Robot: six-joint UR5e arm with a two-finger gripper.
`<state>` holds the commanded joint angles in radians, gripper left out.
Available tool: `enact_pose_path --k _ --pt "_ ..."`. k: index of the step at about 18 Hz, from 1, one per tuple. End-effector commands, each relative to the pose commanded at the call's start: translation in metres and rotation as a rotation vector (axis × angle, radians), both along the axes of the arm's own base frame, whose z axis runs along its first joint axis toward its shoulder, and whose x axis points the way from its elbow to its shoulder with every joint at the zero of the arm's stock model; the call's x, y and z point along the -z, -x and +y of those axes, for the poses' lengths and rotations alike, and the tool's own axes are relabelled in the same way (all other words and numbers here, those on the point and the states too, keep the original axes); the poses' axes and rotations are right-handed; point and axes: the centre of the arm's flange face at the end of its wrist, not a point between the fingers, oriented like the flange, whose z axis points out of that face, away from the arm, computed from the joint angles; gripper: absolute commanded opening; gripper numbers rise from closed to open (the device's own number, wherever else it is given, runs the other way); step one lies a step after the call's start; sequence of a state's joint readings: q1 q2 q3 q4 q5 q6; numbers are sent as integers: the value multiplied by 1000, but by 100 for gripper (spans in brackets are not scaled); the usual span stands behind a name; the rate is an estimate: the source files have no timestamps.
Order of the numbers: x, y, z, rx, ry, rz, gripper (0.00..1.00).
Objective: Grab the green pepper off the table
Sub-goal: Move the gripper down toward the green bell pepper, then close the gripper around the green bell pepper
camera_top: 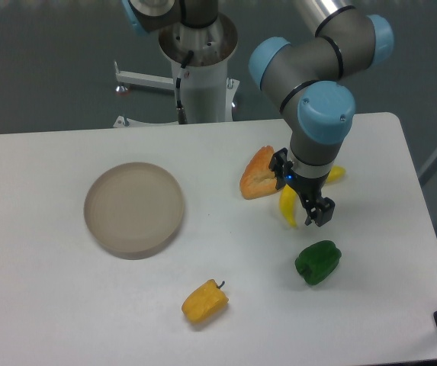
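Observation:
The green pepper [318,261], glossy and dark, lies on the white table [50,305] toward the right front. My gripper [316,214] hangs just above and slightly behind it, apart from the pepper, with black fingers pointing down. Nothing shows between the fingers, but from this angle I cannot make out how wide they stand.
A round beige plate [134,207] sits left of centre. A yellow-orange pepper [205,300] lies near the front. An orange pepper piece [260,179] and a yellow banana [287,207] lie right behind the gripper. The arm's base [199,69] stands at the table's back edge.

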<state>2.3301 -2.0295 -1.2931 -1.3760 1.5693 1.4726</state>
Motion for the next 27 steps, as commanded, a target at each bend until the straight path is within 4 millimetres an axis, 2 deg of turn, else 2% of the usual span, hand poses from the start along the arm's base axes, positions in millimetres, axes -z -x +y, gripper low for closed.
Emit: enact_pose_path --k 7,12,14,15,19,22,27 --pt "-4 1 0 -3 -24 -9 100" --pt "-4 26 -1 -69 -117 -1 100" --pt "0 33 7 -71 -139 18 100" --pt "5 36 11 -70 -147 25 100" --pt "47 56 29 -87 -182 64 100" --pt "63 71 25 -87 -176 63 100" --pt "88 76 29 -35 -158 63 100"
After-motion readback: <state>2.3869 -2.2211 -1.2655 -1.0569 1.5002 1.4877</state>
